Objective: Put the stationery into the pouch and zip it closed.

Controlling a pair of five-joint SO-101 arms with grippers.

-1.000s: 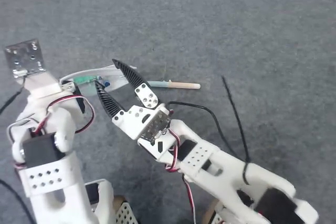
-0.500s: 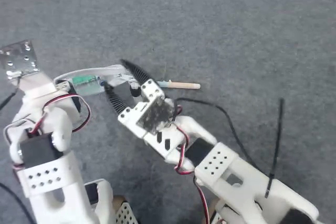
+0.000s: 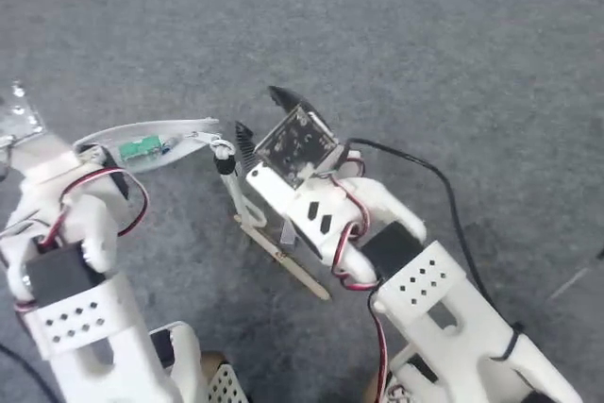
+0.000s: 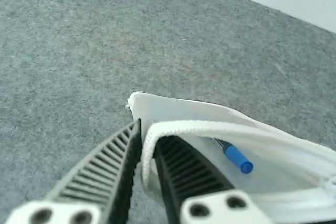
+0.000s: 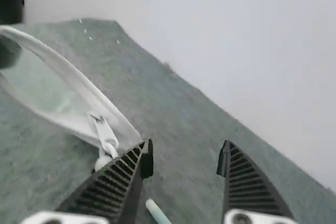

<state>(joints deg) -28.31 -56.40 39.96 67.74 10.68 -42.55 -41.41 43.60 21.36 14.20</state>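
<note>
My left gripper (image 4: 147,153) is shut on the rim of the clear white pouch (image 4: 273,150), holding it off the mat (image 3: 472,73). A blue pen (image 4: 235,158) lies inside, and the high view shows something green in the pouch (image 3: 142,146). My right gripper (image 3: 260,112) stands open just beside the pouch's zipper end, with nothing between its fingers. The zipper pull (image 5: 105,139) hangs close to one finger (image 5: 123,179). A pale wooden pen (image 3: 288,260) lies slantwise on the mat under the right arm; another pen's light green tip (image 5: 156,213) shows below the right gripper.
Grey mat covers the table, with open room at the far side and to the right. A black cable (image 3: 444,186) loops along the right arm. The left arm's white body (image 3: 71,280) stands at the near left.
The right gripper has swung sideways and turned to the pouch's zipper end. The pale pen lying slantwise nearer the front was hidden by the right arm before. The pouch shifted slightly left.
</note>
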